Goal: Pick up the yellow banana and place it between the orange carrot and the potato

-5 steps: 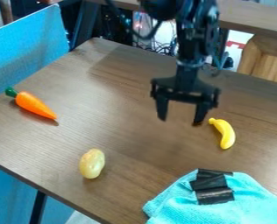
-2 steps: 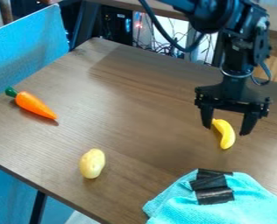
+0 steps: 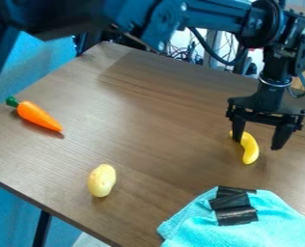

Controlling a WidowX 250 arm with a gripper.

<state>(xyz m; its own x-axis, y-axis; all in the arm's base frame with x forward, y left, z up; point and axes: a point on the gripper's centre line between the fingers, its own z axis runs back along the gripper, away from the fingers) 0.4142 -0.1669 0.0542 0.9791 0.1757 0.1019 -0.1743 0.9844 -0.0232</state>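
Brown worktop [image 3: 135, 120]; the banana [image 3: 249, 148] is the landmark. The claw [image 3: 259, 141] hangs above it, spread apart; carrot [image 3: 39, 116] and potato [image 3: 102, 180] lie left, cloth [image 3: 265, 229] below.

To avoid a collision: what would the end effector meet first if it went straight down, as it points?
Probably the banana, close to one finger of the end effector; depth is unclear, so perhaps the table.

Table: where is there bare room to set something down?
On the table, the widest bare patch lies between the carrot and the gripper; a smaller one sits between the potato and the cloth. Crowded: around the banana, where the gripper hangs.
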